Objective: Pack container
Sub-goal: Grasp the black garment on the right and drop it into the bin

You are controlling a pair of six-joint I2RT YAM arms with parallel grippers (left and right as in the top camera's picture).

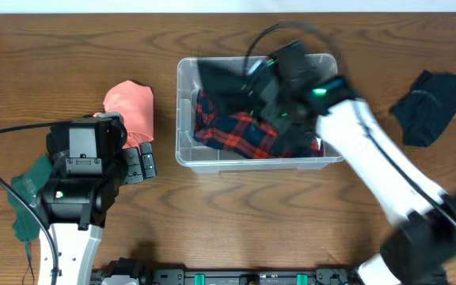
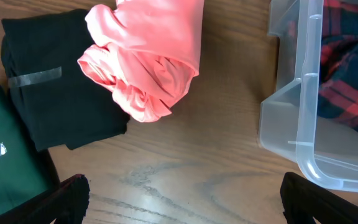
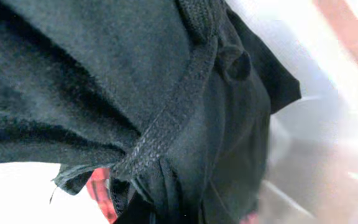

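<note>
the right gripper point(image 1: 261, 83) is buried in a black cloth point(image 3: 104, 93), so its jaws are not seen and their grip cannot be told. the cloth, a soft matte knit with a stitched seam, is bunched against it. directly below is the bin point(image 1: 182, 119), clear rigid plastic with a rounded rim, its long axis set left to right. a red-and-navy plaid shirt point(image 1: 240, 134) is crumpled inside. the right arm is judged the nearer, with only a downward drop needed. the left gripper point(image 2: 185, 208) is spread wide and empty, the bin just to its right. a crumpled pink cloth point(image 2: 148, 62), a folded black garment point(image 2: 55, 93) and a green one point(image 2: 5, 168) are laid near it on the wood table point(image 2: 216, 162). a dark cloth point(image 1: 427, 107) is seen at far right.
</note>
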